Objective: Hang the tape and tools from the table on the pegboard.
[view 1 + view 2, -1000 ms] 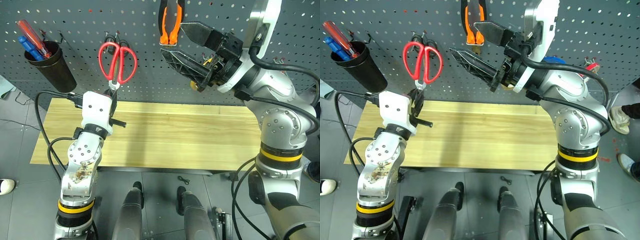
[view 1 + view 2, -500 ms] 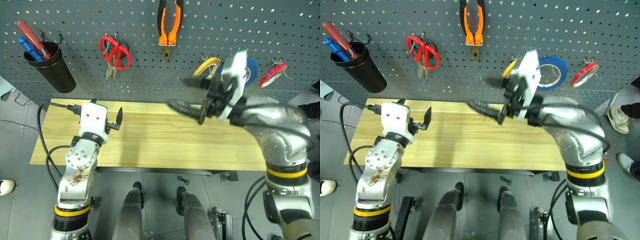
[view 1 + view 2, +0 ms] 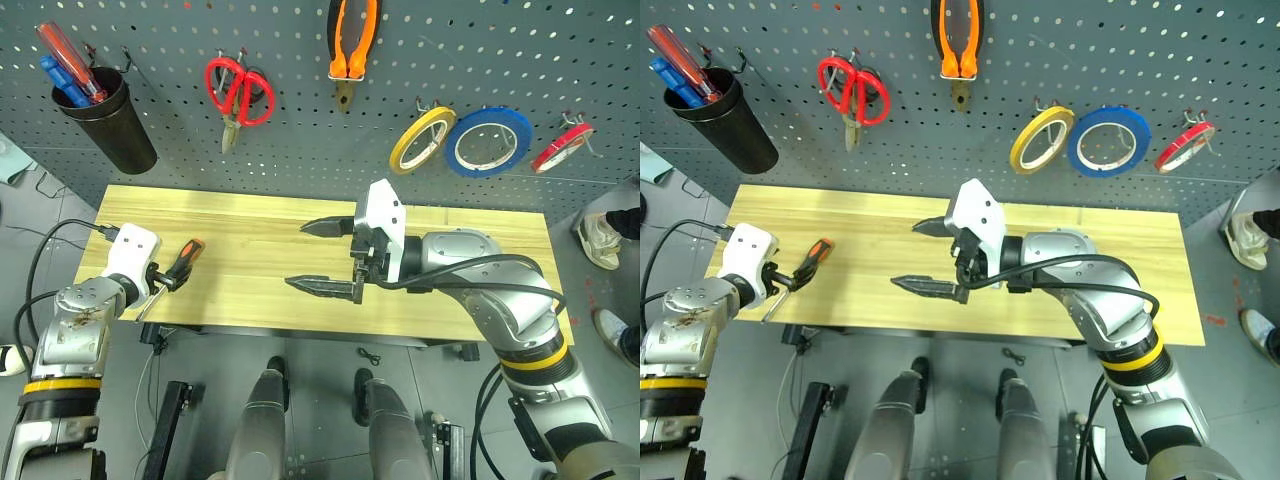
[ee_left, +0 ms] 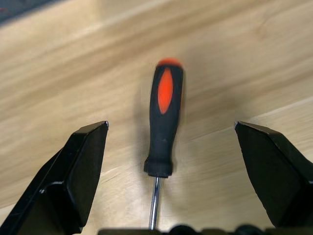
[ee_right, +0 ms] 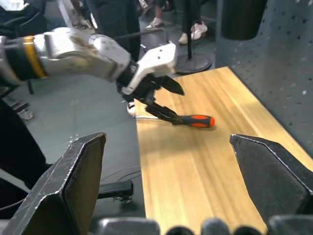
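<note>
Head views: The pegboard (image 3: 180,150) carries the red-handled scissors (image 3: 238,93), the pliers (image 3: 350,45), a yellow roll (image 3: 421,139), a blue roll (image 3: 489,142) and the red tape (image 3: 561,148), each on a hook. A black cup (image 3: 108,125) of screwdrivers hangs at the far left. The screwdriver (image 3: 178,268) lies near the left end of the tabletop (image 3: 460,310), shaft overhanging the front edge. The left pincer (image 3: 163,278) sits at that screwdriver, fingers spread, gripping nothing. The right pincer (image 3: 320,255) hovers over the middle of the tabletop, pointing left, jaws wide apart and empty.

Left wrist view: The black-and-orange handle lies between the two open fingers (image 4: 68,181), clear of both.

Right wrist view: Both fingers (image 5: 73,186) stand wide. Beyond them, the left pincer straddles the screwdriver at the tabletop's edge.
</note>
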Robot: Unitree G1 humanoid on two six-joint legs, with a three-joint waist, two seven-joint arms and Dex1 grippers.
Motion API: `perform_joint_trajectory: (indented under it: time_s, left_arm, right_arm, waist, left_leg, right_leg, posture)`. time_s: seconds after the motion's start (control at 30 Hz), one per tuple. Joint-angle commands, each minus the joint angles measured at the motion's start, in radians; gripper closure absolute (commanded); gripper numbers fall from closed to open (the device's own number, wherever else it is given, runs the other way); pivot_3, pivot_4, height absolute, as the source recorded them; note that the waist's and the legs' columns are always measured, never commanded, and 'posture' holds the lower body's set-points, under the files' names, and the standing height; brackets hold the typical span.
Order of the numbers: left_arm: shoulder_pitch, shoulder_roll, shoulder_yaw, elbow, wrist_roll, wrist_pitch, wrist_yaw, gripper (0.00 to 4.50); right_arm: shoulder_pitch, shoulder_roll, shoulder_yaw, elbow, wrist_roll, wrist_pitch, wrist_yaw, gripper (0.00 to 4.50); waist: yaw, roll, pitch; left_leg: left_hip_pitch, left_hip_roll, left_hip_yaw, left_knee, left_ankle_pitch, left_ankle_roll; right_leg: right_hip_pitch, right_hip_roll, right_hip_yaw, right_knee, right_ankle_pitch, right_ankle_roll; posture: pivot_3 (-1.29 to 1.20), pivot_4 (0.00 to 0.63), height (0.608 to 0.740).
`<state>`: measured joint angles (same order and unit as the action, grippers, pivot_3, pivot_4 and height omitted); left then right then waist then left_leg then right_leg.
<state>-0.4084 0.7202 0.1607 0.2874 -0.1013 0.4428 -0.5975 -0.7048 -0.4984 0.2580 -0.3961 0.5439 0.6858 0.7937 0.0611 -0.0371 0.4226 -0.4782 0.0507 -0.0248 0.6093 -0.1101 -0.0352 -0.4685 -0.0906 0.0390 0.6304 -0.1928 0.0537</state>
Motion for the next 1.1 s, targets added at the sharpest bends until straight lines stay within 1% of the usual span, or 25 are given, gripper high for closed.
perform_joint_trajectory:
  time_s: [0.03,0.1,0.2,0.3,0.4,0.43,0.47,0.57,0.6,0.63,0.7,0.77,0.87,0.97,1.03,1.1]
  left_arm:
    - [-0.064,0.015,-0.024,0.169,0.02,-0.1,-0.044,0.11]
    - [-0.111,0.001,-0.04,0.272,0.025,-0.151,-0.062,0.11]
    - [-0.191,-0.027,-0.071,0.438,0.048,-0.219,-0.072,0.11]
    - [-0.234,-0.036,-0.085,0.532,0.057,-0.245,-0.083,0.11]
    - [-0.245,-0.027,-0.093,0.57,0.058,-0.254,-0.111,0.9]
    - [-0.244,-0.024,-0.092,0.572,0.056,-0.253,-0.119,1.41]
    - [-0.244,-0.021,-0.09,0.574,0.055,-0.253,-0.123,1.8]
    - [-0.227,-0.003,-0.083,0.541,0.049,-0.237,-0.136,3.34]
    - [-0.224,-0.001,-0.082,0.537,0.048,-0.235,-0.138,3.63]
    - [-0.221,-0.002,-0.08,0.53,0.045,-0.231,-0.137,3.63]
    - [-0.188,-0.008,-0.073,0.44,0.028,-0.197,-0.14,3.63]
    - [-0.144,-0.02,-0.063,0.312,0.005,-0.148,-0.132,3.63]
    - [-0.014,-0.052,-0.027,-0.087,-0.061,0.012,-0.083,3.63]
    - [0.066,-0.091,0.02,-0.42,-0.102,0.146,0.003,3.63]
    - [0.084,-0.106,0.035,-0.55,-0.112,0.208,0.046,3.63]
    - [0.053,-0.112,0.033,-0.652,-0.099,0.252,0.098,3.63]
  right_arm:
    - [-0.021,0.006,-0.041,-0.056,0.021,0.037,-0.026,0.0]
    - [-0.026,0.003,-0.057,-0.064,0.025,0.057,-0.042,0.0]
    - [-0.033,-0.006,-0.08,-0.08,0.038,0.081,-0.054,0.0]
    - [-0.034,-0.015,-0.096,-0.096,0.046,0.094,-0.054,0.0]
    - [-0.03,-0.02,-0.102,-0.102,0.046,0.095,-0.052,0.0]
    - [-0.028,-0.018,-0.104,-0.105,0.049,0.097,-0.055,0.0]
    - [-0.027,-0.017,-0.106,-0.106,0.051,0.098,-0.057,0.0]
    - [-0.023,-0.008,-0.097,-0.091,0.037,0.082,-0.06,0.0]
    - [-0.021,-0.005,-0.092,-0.085,0.03,0.074,-0.06,0.0]
    - [-0.019,-0.001,-0.086,-0.076,0.022,0.065,-0.059,0.0]
    - [-0.015,0.012,-0.095,-0.061,0.02,0.052,-0.062,0.0]
    - [-0.006,0.024,-0.117,-0.057,0.031,0.044,-0.068,0.0]
    - [0.023,0.024,-0.201,-0.087,0.08,0.043,-0.08,0.0]
    - [0.015,0.044,-0.298,-0.104,0.163,0.048,-0.103,0.0]
    - [-0.001,0.055,-0.341,-0.106,0.204,0.049,-0.115,0.0]
    - [-0.051,0.082,-0.377,-0.076,0.247,0.047,-0.137,0.0]
  waist:
    - [0.0,0.0,0.005]
    - [0.0,0.0,0.01]
    - [-0.001,-0.001,0.023]
    - [-0.004,0.0,0.024]
    - [-0.014,0.0,0.024]
    - [-0.017,0.0,0.024]
    - [-0.019,0.0,0.024]
    - [-0.028,0.0,0.024]
    - [-0.03,0.0,0.024]
    - [-0.032,0.0,0.024]
    - [-0.034,0.0,0.024]
    - [-0.035,0.0,0.024]
    - [-0.033,0.0,0.024]
    - [-0.023,-0.001,0.024]
    - [-0.02,-0.002,0.023]
    - [-0.018,-0.003,0.019]
  left_leg:
    - [-0.001,0.0,0.0,0.0,0.0,0.0]
    - [-0.003,0.0,0.0,0.0,0.0,0.0]
    - [-0.003,0.0,0.0,-0.001,0.0,0.0]
    - [-0.004,0.0,-0.001,-0.001,0.0,0.0]
    - [-0.004,-0.001,0.0,-0.001,0.0,0.0]
    - [-0.004,-0.001,0.0,-0.001,0.0,0.0]
    - [-0.004,-0.001,0.0,-0.001,0.0,0.0]
    - [-0.002,-0.001,0.0,-0.001,0.0,0.0]
    - [-0.002,0.0,0.0,-0.001,0.0,0.0]
    - [-0.002,0.0,0.0,-0.001,0.0,0.0]
    - [-0.001,0.0,0.0,-0.001,0.0,0.0]
    - [-0.001,0.0,0.0,-0.002,0.0,0.0]
    - [-0.002,-0.001,-0.001,-0.002,0.0,0.0]
    - [-0.005,-0.001,-0.001,-0.002,0.001,-0.001]
    - [-0.005,-0.001,-0.003,-0.002,0.001,-0.003]
    - [-0.005,0.0,-0.003,-0.002,0.003,-0.005]
  right_leg:
    - [-0.002,0.0,0.0,0.001,0.0,0.0]
    - [-0.004,0.0,0.0,0.003,0.003,0.004]
    - [-0.005,0.0,0.0,0.004,0.003,0.004]
    - [-0.005,0.0,-0.001,0.005,0.001,0.006]
    - [-0.005,-0.001,0.0,0.004,0.001,0.006]
    - [-0.005,-0.001,0.0,0.004,0.001,0.006]
    - [-0.005,-0.001,0.0,0.005,0.001,0.006]
    - [-0.005,0.0,0.0,0.007,0.0,0.006]
    - [-0.005,0.0,0.0,0.008,0.0,0.006]
    - [-0.005,0.0,0.0,0.009,-0.001,0.005]
    - [-0.005,0.0,0.0,0.01,-0.002,0.005]
    - [-0.005,-0.001,0.0,0.01,-0.002,0.005]
    - [-0.005,-0.001,0.0,0.009,-0.002,0.006]
    - [-0.006,-0.002,-0.001,0.008,0.0,0.002]
    - [-0.006,-0.001,-0.003,0.008,0.0,0.003]
    - [-0.006,0.0,-0.003,0.008,-0.001,0.006]
  posture:
    - [0.15,0.526,0.74]
    - [0.14,0.536,0.74]
    - [0.12,0.547,0.74]
    - [0.11,0.546,0.74]
    - [0.11,0.541,0.74]
    - [0.11,0.538,0.74]
    - [0.11,0.538,0.74]
    - [0.13,0.527,0.74]
    - [0.13,0.524,0.74]
    - [0.13,0.518,0.74]
    - [0.13,0.509,0.74]
    - [0.13,0.497,0.74]
    - [0.12,0.46,0.74]
    - [0.14,0.407,0.74]
    - [0.14,0.407,0.74]
    - [0.18,0.366,0.74]
